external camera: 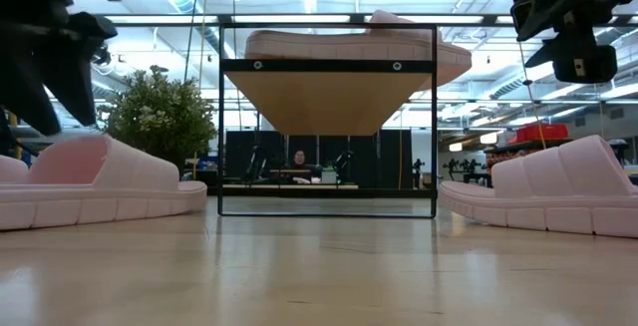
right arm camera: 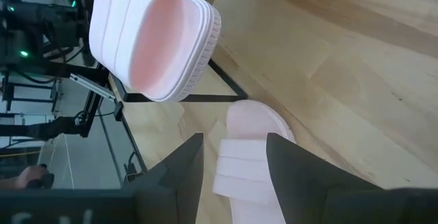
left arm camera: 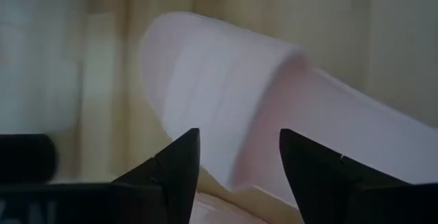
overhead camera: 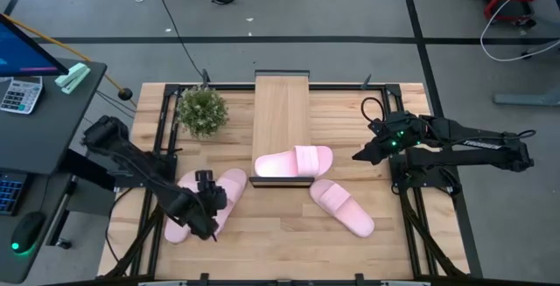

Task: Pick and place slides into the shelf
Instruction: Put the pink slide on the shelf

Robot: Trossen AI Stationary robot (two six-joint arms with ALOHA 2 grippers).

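On the shelf (overhead camera: 280,115) I count one slide (overhead camera: 294,163); three remain on the table; left gripper (overhead camera: 206,205) and right gripper (overhead camera: 367,152) open, empty.

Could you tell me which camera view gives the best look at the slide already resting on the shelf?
The high view: the slide on the shelf lies fully visible across the near end of the shelf. The low view shows only its edge from below; the right wrist view shows one end; the left wrist view does not show it.
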